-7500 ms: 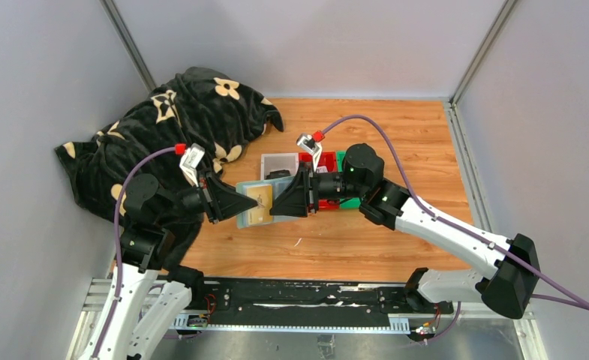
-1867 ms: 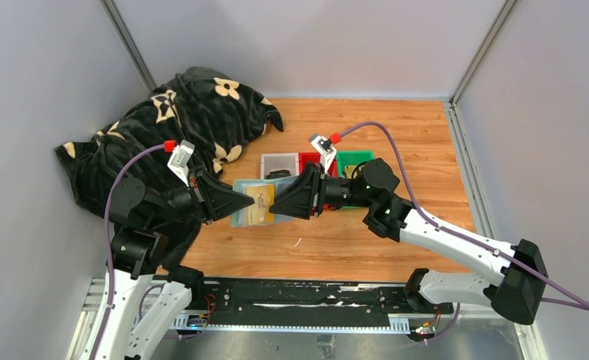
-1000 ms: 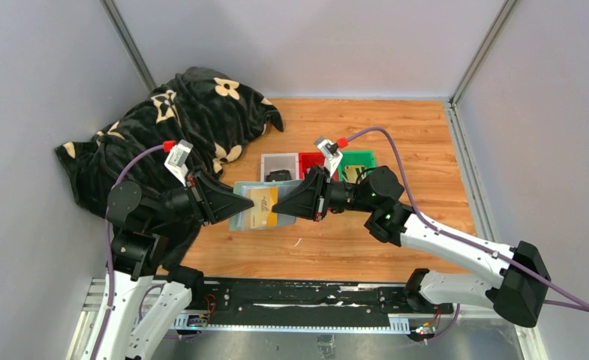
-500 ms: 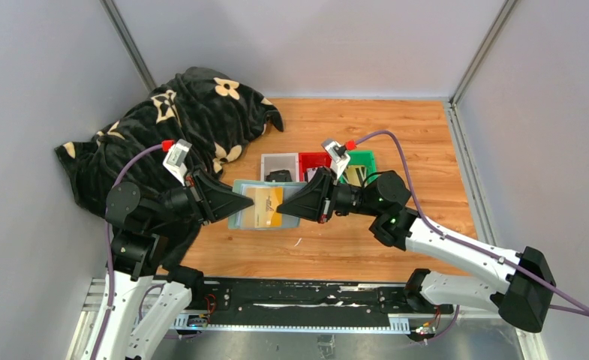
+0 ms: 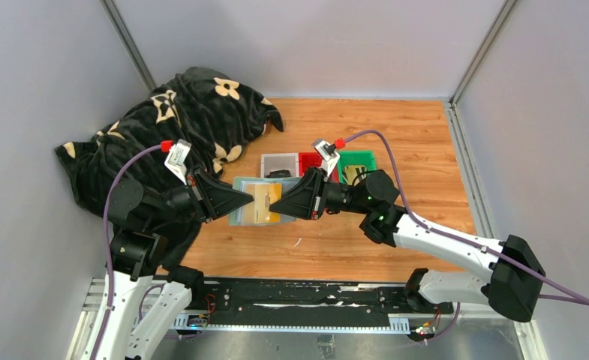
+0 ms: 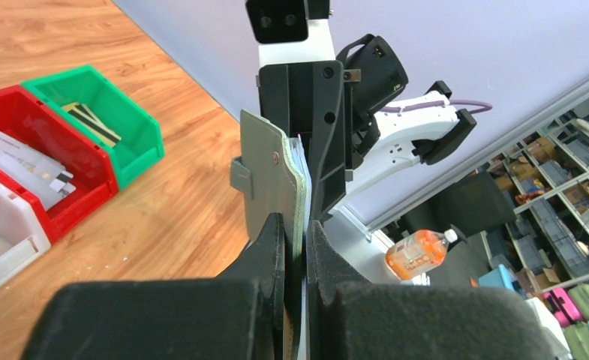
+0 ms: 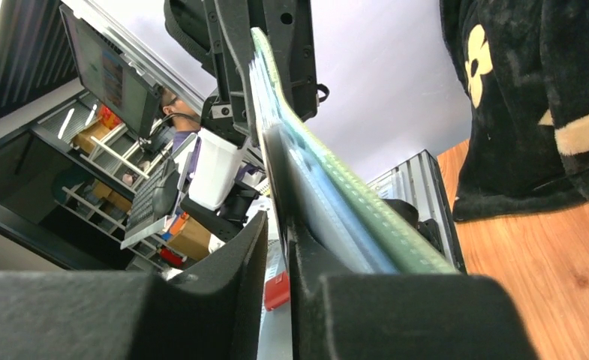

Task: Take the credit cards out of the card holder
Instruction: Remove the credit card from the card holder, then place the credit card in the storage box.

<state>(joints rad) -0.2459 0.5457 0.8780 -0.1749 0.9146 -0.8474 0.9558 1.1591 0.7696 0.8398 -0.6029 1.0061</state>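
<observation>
Jaws of the left gripper (image 6: 296, 225) are closed on one edge of the grey-green folding card holder (image 6: 271, 176). Right gripper's (image 7: 278, 225) jaws stand slightly apart at a card in the middle of the holder.

Both arms reach forward and inward, elbows bent, forearms near level, so the two grippers point at each other tip to tip. The left gripper (image 5: 249, 201) points right, its jaws pressed together on the left edge of the holder (image 5: 240, 218). The right gripper (image 5: 276, 208) points left, just beside the left one, with a narrow gap showing between its fingers (image 7: 201, 300)
</observation>
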